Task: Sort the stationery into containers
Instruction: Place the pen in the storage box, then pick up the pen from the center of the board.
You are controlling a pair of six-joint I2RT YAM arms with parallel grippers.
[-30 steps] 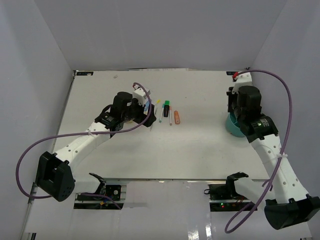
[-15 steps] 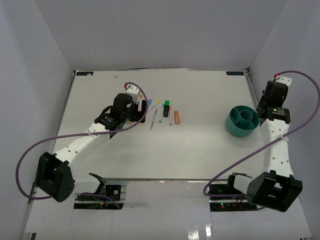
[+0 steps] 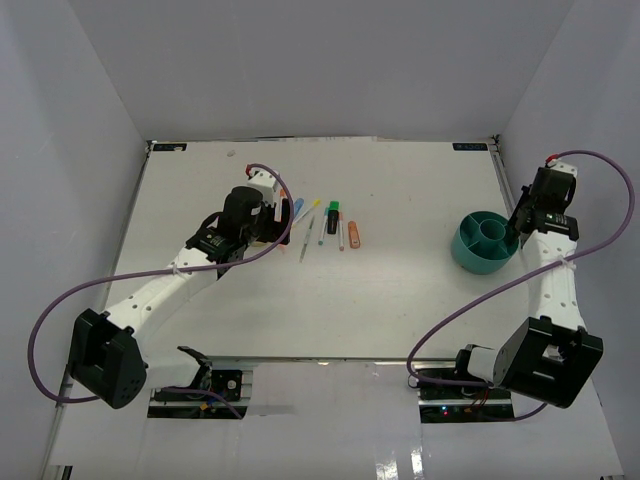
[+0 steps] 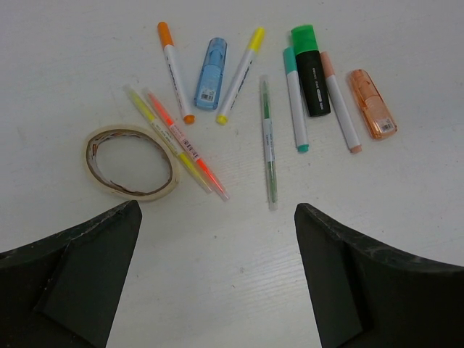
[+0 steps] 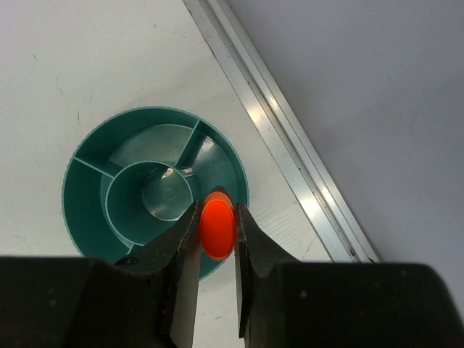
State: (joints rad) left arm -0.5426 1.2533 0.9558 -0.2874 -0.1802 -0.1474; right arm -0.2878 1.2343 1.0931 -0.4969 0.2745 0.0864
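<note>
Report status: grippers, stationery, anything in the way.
Left gripper open above loose pens and beige ring. Right gripper shut on orange-capped item, over teal organiser. Visible compartments empty. No obstruction seen.

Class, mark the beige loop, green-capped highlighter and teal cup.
beige loop (image 4: 119,131), left wrist view, top band.
green-capped highlighter (image 4: 312,76), left wrist view, black barrel.
teal cup (image 5: 152,141), right wrist view, outer compartment floor.

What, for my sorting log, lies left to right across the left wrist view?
Beige loop, light blue highlighter, thin green pen, green-capped black highlighter, salmon highlighter.
</note>
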